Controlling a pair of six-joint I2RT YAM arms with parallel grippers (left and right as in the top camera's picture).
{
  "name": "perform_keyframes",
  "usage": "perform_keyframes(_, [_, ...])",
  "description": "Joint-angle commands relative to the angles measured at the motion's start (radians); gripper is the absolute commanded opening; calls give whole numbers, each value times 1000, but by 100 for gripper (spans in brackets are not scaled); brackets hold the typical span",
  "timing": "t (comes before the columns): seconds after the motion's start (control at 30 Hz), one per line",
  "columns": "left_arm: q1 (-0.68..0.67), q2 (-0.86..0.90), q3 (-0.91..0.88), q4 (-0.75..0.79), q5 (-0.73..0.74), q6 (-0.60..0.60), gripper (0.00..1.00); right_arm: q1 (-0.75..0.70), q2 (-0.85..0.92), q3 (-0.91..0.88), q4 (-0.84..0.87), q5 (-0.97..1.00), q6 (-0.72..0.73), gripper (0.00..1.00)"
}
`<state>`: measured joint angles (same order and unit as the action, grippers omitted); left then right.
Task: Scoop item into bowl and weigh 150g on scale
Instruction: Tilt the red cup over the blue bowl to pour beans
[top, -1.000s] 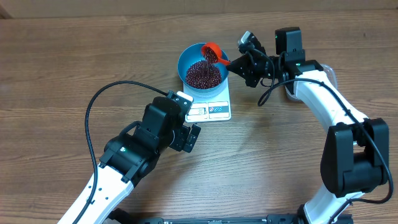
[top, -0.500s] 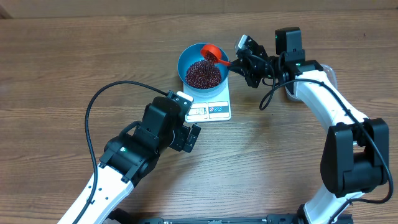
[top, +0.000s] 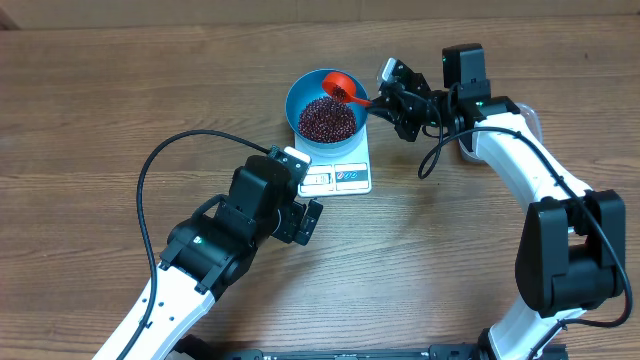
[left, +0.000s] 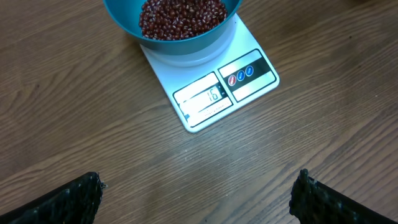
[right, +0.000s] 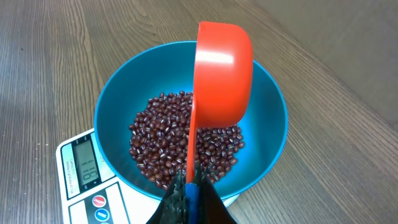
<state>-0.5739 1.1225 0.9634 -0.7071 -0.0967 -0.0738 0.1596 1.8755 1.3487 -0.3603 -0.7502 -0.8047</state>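
Note:
The blue bowl stands on the white scale and holds a heap of dark red beans. My right gripper is shut on the handle of a red scoop, which hangs over the bowl's far right rim. In the right wrist view the scoop is turned on its side above the beans, its back towards the camera, with the gripper pinching its handle. My left gripper stands open over bare wood, a little in front of the scale, holding nothing.
A black cable loops from the left arm across the table's left side. Part of a clear tub shows behind the right forearm. The left arm lies in front of the scale.
The right gripper has turned slightly in place, with the scoop still tipped over the beans. The left arm has not moved.

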Motion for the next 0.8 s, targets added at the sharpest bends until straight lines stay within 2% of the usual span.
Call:
perform_keyframes(0.0, [4, 3, 0, 4, 12, 18, 100, 2, 6, 0, -1, 2, -13, 4])
perform_keyframes(0.23, [4, 3, 0, 4, 12, 18, 100, 2, 6, 0, 0, 2, -53, 4])
perform_keyframes(0.6, [4, 3, 0, 4, 12, 18, 100, 2, 6, 1, 1, 49, -342, 4])
perform_keyframes(0.77, [4, 3, 0, 4, 12, 18, 100, 2, 6, 1, 34, 54, -378, 4])
